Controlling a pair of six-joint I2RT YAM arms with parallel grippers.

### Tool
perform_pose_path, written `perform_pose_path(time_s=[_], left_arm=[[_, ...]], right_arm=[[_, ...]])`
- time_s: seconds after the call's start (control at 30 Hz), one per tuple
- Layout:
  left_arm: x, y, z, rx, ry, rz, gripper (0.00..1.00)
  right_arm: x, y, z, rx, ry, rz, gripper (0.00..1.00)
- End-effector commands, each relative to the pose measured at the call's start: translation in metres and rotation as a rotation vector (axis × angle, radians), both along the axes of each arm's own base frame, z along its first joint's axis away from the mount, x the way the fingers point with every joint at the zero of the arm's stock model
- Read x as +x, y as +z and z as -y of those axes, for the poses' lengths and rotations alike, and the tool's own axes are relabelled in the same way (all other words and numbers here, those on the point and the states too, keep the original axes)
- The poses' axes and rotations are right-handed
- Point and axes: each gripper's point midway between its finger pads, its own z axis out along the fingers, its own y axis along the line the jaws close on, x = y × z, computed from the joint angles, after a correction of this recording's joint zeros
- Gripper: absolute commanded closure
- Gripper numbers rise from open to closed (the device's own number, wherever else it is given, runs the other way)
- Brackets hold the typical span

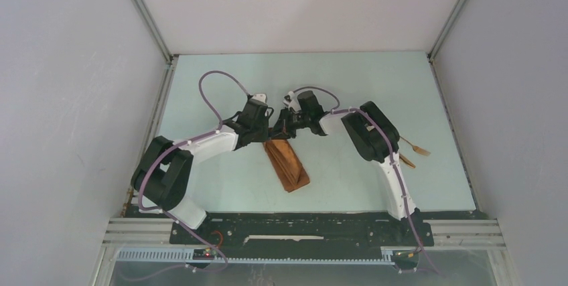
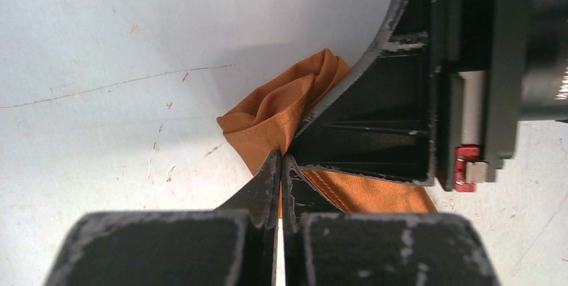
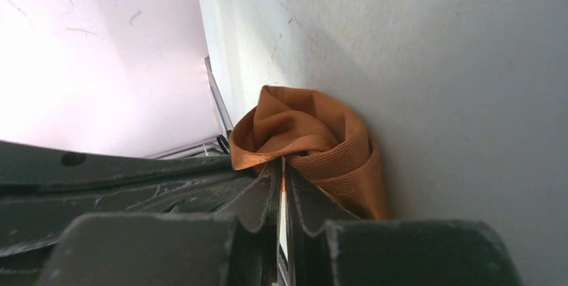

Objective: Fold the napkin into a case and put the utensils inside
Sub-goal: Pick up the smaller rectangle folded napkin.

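Slanting far-left to near-right lies the case (image 1: 288,165).

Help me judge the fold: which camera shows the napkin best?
Top external: only it shows the napkin nearly whole, a narrow folded strip on the table. The wrist views show just a bunched end, pinched in the left hand and the right hand.
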Motion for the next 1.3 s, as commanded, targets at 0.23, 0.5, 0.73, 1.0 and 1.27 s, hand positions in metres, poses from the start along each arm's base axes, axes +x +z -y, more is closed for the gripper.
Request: perform_pose_path(time_s=[0.23, 0.5, 0.73, 1.0, 1.27], left_arm=[[0.003, 0.008, 0.003, 0.008, -0.046, 0.025, 1.0], [0.01, 0.016, 0.006, 0.0, -0.017, 0.017, 1.0], [0.005, 0.008, -0.015, 0.052, 0.079, -0.012, 0.99], [0.004, 0.026, -0.01, 0.004, 0.067, 0.013, 0.79], [-0.007, 0.047, 0.004, -0.111, 0.033, 0.015, 0.56]], right_arm=[[-0.005, -0.023, -0.022, -0.054, 0.118, -0.051, 0.73], [-0.01, -0.011, -0.016, -0.034, 0.121, -0.06, 0.76], [-0.009, 0.041, 0.02, 0.011, 0.143, 0.042, 0.61], [-0.028, 0.051, 0.065, -0.122, 0.122, 0.122, 0.52], [-0.039, 0.028, 0.083, -0.202, 0.078, 0.165, 0.65]])
